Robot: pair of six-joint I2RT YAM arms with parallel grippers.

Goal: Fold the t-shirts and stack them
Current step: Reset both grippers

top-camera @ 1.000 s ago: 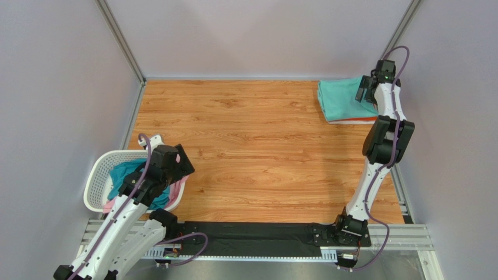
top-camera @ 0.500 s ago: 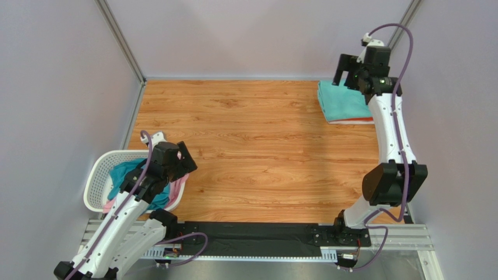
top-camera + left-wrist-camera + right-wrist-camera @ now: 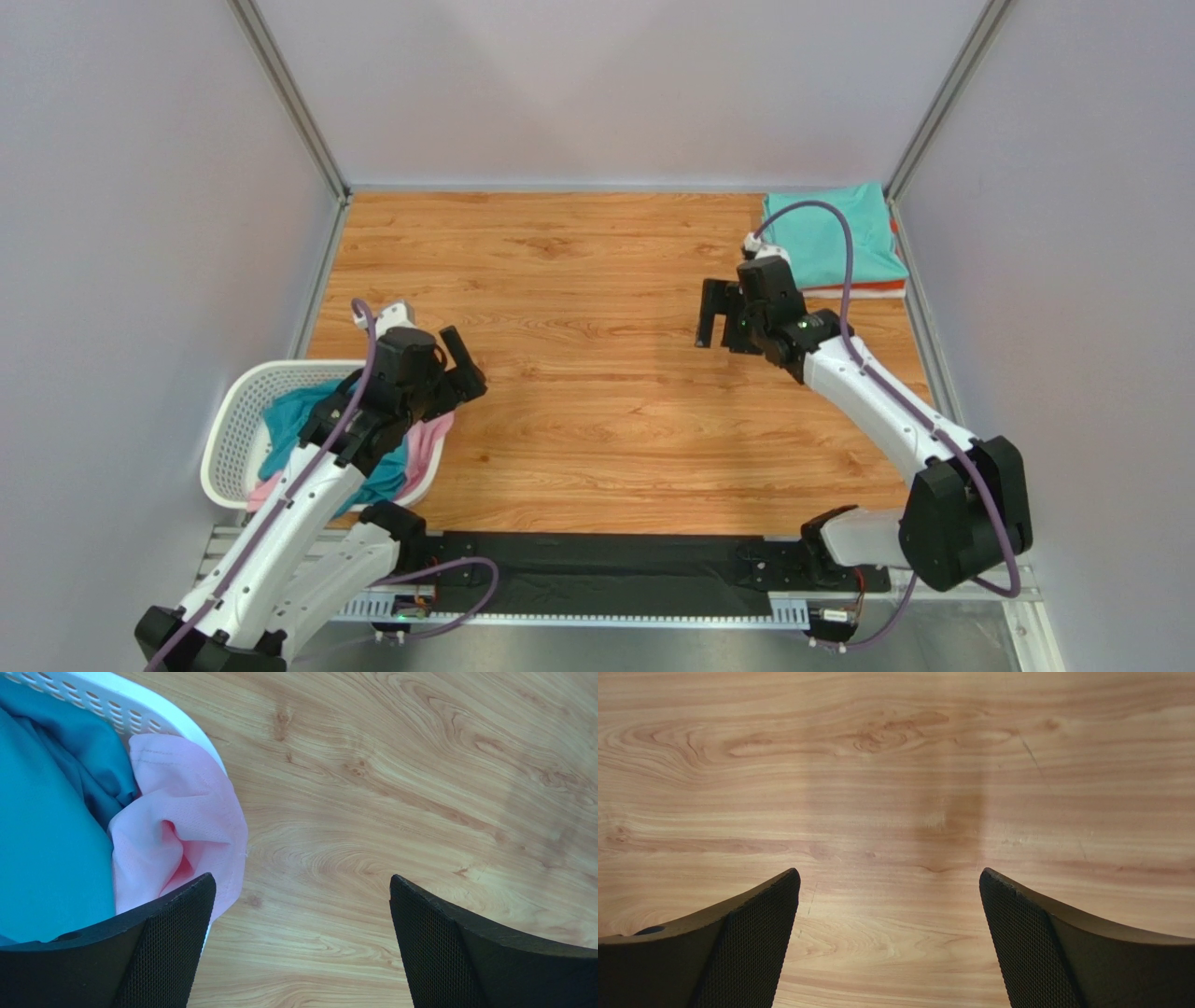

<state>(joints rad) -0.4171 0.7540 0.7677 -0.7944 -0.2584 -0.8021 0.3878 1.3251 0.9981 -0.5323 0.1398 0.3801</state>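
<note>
Top external: mint-teal t-shirt (image 3: 842, 241), folded, at the far right corner of the tabletop (image 3: 589, 420), lying on orange t-shirt (image 3: 881, 289), of which only an edge shows. White basket (image 3: 225, 455), near left, holds teal-blue t-shirt (image 3: 292, 417) and pink t-shirt (image 3: 432, 437). Left fingers (image 3: 460, 357) above the basket's right rim; right fingers (image 3: 710, 315) over mid-tabletop, apart from the stack. Left wrist: fingers spread wide, holding nothing; pink t-shirt draped over the basket rim, teal-blue t-shirt beside it inside. Right wrist: fingers spread wide, holding nothing, wood grain below
</note>
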